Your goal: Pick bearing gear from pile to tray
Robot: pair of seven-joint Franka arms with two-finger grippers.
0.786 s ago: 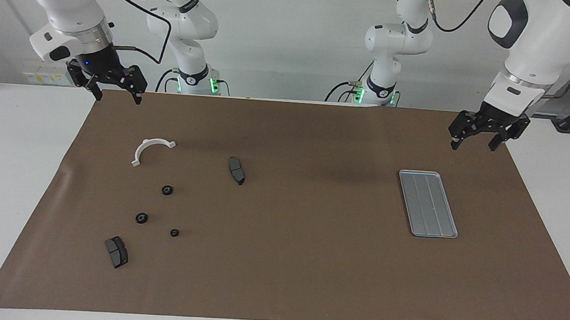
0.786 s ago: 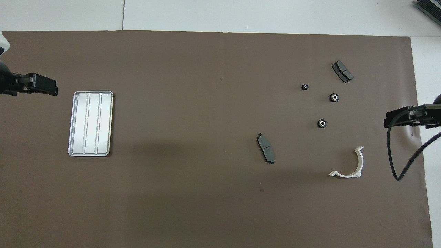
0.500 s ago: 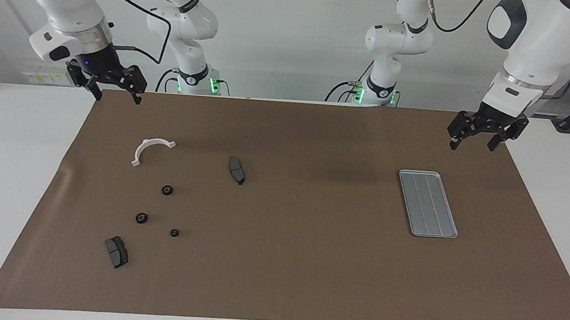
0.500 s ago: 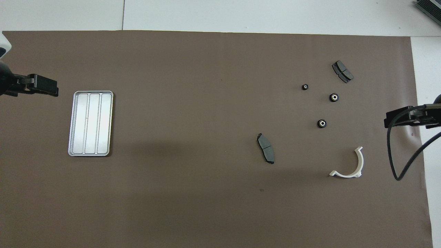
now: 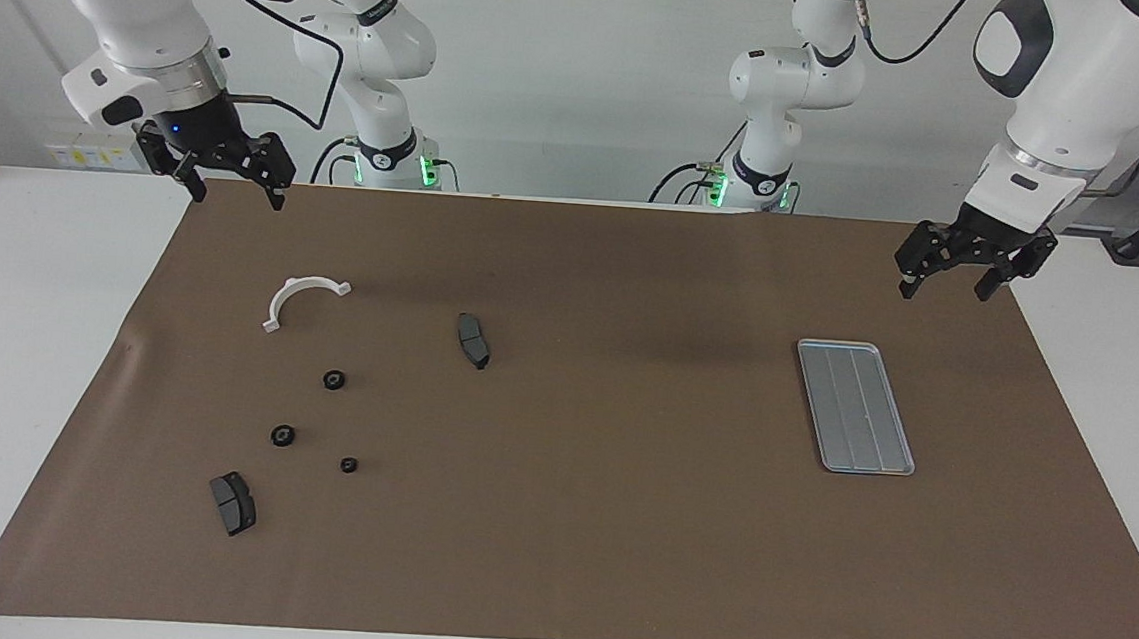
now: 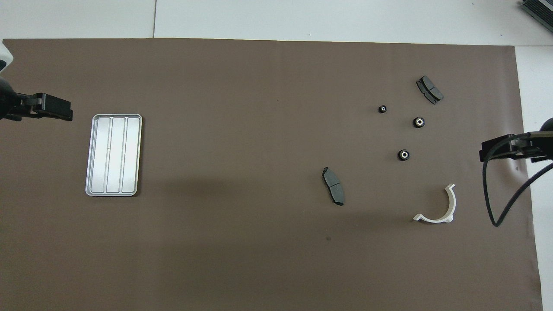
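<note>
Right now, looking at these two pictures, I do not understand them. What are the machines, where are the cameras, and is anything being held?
They are two robot arms at a table. One picture faces them; the other looks down from above their end. The left gripper and right gripper hang open and empty above the edges of the brown mat. On it lie a tray, empty, and at the right arm's end three small gears, two brake pads and a white bracket.

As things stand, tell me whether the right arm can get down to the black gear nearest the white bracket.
Probably yes. The right gripper hangs open and empty over the mat's edge at its own end, and the gear lies alone on the mat, apart from the white bracket, with nothing over it.
</note>
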